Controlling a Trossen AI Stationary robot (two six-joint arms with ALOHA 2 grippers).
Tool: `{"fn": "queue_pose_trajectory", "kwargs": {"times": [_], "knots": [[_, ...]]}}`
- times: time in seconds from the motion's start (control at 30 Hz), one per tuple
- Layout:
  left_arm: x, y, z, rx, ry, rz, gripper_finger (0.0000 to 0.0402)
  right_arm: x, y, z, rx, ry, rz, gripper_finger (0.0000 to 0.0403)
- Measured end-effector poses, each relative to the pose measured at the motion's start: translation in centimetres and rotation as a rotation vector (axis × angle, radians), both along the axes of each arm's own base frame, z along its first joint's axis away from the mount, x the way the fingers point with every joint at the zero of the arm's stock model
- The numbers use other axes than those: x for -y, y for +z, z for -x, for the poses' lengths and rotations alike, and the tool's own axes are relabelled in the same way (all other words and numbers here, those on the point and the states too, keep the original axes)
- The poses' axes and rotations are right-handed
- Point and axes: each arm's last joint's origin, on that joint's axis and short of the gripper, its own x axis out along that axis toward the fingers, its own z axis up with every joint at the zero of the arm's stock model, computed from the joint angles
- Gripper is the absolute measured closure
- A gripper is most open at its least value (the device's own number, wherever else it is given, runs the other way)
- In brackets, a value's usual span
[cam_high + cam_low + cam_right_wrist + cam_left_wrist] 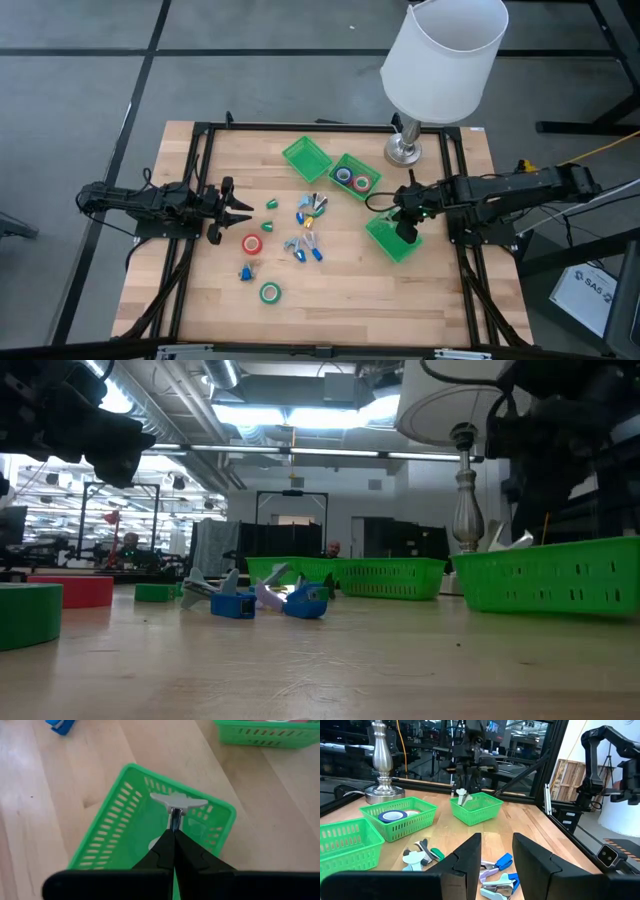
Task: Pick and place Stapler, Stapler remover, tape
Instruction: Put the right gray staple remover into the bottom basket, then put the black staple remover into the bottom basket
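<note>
Right end effector (174, 832) pinching a grey staple remover (178, 801) tight over the near green basket (112, 837), risking a rim snag on release, left end effector (497, 851) idling half-open and empty above the counter (340, 290).

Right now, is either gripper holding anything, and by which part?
The right gripper pinches a grey staple remover by its metal end, over the green tray. The left gripper is open and holds nothing.
</note>
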Motion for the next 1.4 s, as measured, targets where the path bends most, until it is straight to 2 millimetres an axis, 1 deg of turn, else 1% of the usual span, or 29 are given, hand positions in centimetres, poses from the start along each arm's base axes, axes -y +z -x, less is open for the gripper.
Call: {"fn": "queue_pose_trajectory", "kwargs": {"times": [0.2, 0.4, 0.5, 0.6, 0.77, 1.0, 1.13, 1.23, 1.4], "knots": [[0.0, 0.0, 0.0, 0.000, 0.000, 0.000, 0.0295, 0.0, -1.2, 0.3, -0.008, 0.000, 0.001, 0.0398], [0.0, 0.0, 0.0, -0.001, 0.000, 0.000, 0.0295, 0.0, -1.2, 0.2, 0.003, 0.033, 0.017, 0.0398], [0.0, 0.0, 0.0, -0.001, 0.000, 0.000, 0.0295, -0.1, -1.2, 0.2, 0.001, 0.091, 0.022, 0.0397], [0.0, 0.0, 0.0, 0.000, 0.000, 0.000, 0.0295, -0.2, -1.3, 0.3, -0.002, 0.150, 0.011, 0.0388], [0.0, 0.0, 0.0, 0.000, 0.000, 0.000, 0.0295, -0.2, -1.3, 0.3, -0.006, 0.163, 0.009, 0.0348], [0.0, 0.0, 0.0, 0.000, 0.000, 0.000, 0.0295, -0.2, -1.3, 0.3, -0.005, 0.176, 0.016, 0.0259], [0.0, 0.0, 0.0, 0.000, 0.001, 0.000, 0.0295, -0.2, -1.2, 0.2, 0.012, 0.177, 0.015, 0.0218], [0.0, 0.0, 0.0, 0.000, 0.000, 0.000, 0.0295, -0.3, -0.6, -0.2, 0.056, 0.196, 0.028, 0.0200], [0.0, 0.0, 0.0, -0.001, 0.000, 0.000, 0.0295, -0.3, 1.4, -1.6, 0.210, 0.359, 0.161, 0.0193]]}}
